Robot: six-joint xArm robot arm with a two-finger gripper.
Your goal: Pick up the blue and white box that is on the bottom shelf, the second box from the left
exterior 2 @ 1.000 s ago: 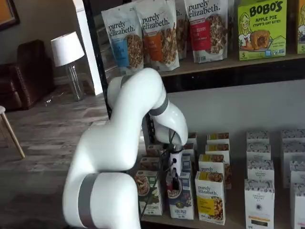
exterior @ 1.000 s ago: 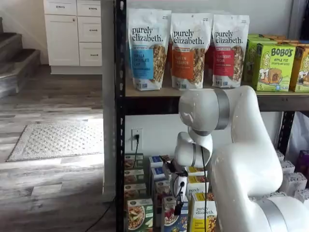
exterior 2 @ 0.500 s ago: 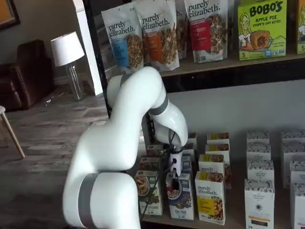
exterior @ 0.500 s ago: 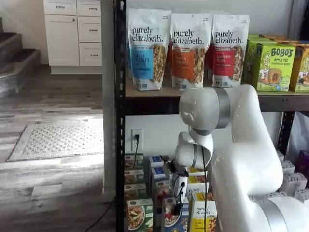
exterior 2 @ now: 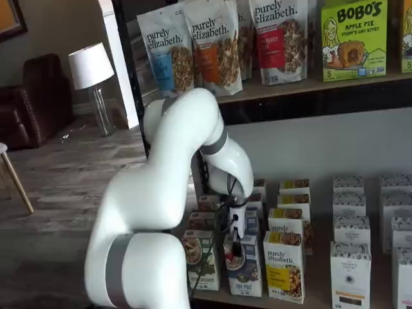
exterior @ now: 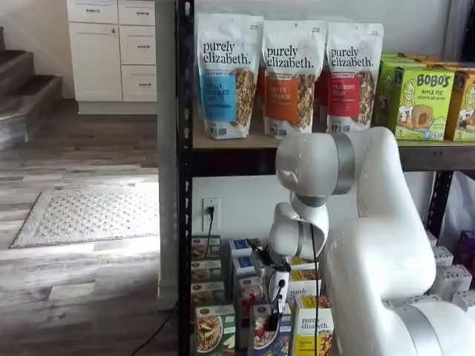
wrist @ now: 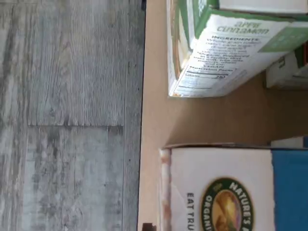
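The blue and white box (exterior 2: pixel 246 269) stands upright at the front of the bottom shelf (exterior 2: pixel 270 300), between a green carton (exterior 2: pixel 201 259) and a yellow carton (exterior 2: pixel 284 265). My gripper (exterior 2: pixel 235 248) hangs straight down onto its top, and the black fingers are closing around the box's upper edge. Both shelf views show the box (exterior: pixel 264 335) under my gripper (exterior: pixel 274 319). The wrist view looks down on the box's white and blue top (wrist: pixel 226 187) near the shelf's tan front edge (wrist: pixel 153 110). A black fingertip just shows at the bottom edge there.
The green carton (wrist: pixel 221 48) stands close beside the box, with more cartons in rows behind. White cartons (exterior 2: pixel 351 270) fill the shelf's right side. Tall granola bags (exterior: pixel 286 74) line the tier above. The black rack post (exterior: pixel 185 193) is to the left, with wood floor (wrist: pixel 67 115) in front.
The fingers have begun to close around the box's top. The box and gripper have not risen, and the arm stays in nearly the same pose.
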